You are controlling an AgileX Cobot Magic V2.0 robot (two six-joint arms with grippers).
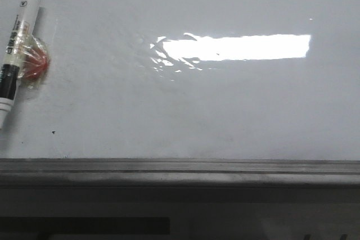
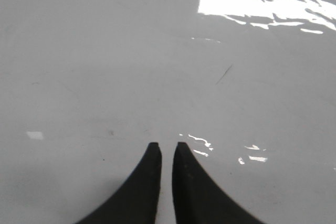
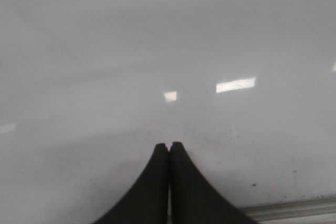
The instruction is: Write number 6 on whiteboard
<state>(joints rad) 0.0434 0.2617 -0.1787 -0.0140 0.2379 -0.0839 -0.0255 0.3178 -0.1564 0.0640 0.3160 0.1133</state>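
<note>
The whiteboard (image 1: 225, 111) fills the front view, glossy white with a bright rectangular glare. No number 6 shows on it in any view. A black-and-white marker (image 1: 17, 49) lies on the board at the far left, its cap pointing away from me. Neither gripper appears in the front view. In the left wrist view, my left gripper (image 2: 167, 146) hangs over bare whiteboard (image 2: 105, 51) with a narrow gap between its fingers and nothing in it. My right gripper (image 3: 169, 144) is shut and empty over the whiteboard (image 3: 157, 35), near the board's edge.
A red round object in clear wrap (image 1: 35, 63) lies under the marker's middle. A grey metal ledge (image 1: 180, 170) runs along the board's near edge and shows as the ledge (image 3: 294, 211) in the right wrist view. A short dark stroke (image 2: 224, 74) and a tiny speck (image 1: 53, 132) mark the board.
</note>
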